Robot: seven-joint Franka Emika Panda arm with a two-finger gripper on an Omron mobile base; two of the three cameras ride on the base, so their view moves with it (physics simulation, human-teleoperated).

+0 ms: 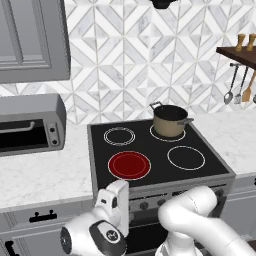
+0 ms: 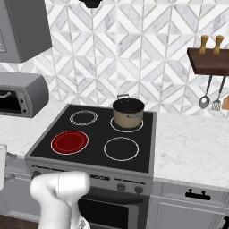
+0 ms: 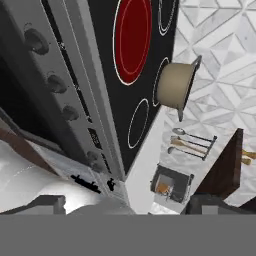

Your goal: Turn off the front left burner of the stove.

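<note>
The front left burner [image 1: 129, 165] [image 2: 69, 142] [image 3: 132, 40] glows red inside its two white rings on the black glass top of the stove [image 1: 165, 184] [image 2: 89, 167]. A row of small dark knobs [image 3: 56, 82] [image 1: 144, 205] [image 2: 120, 187] runs along the steel front panel. My gripper [image 3: 130, 205] is open, with its fingertips wide apart and nothing between them. It hangs in front of the stove's left end, clear of the knobs. The white hand [image 1: 114, 200] sits below the stove's front left corner.
A tan pot [image 1: 169, 120] [image 2: 128, 112] [image 3: 175, 85] stands on the back right zone. A grey toaster oven [image 1: 30, 125] [image 2: 20, 94] sits on the counter to the left. Utensils [image 1: 237, 85] hang under a wooden shelf [image 2: 210, 60] on the right.
</note>
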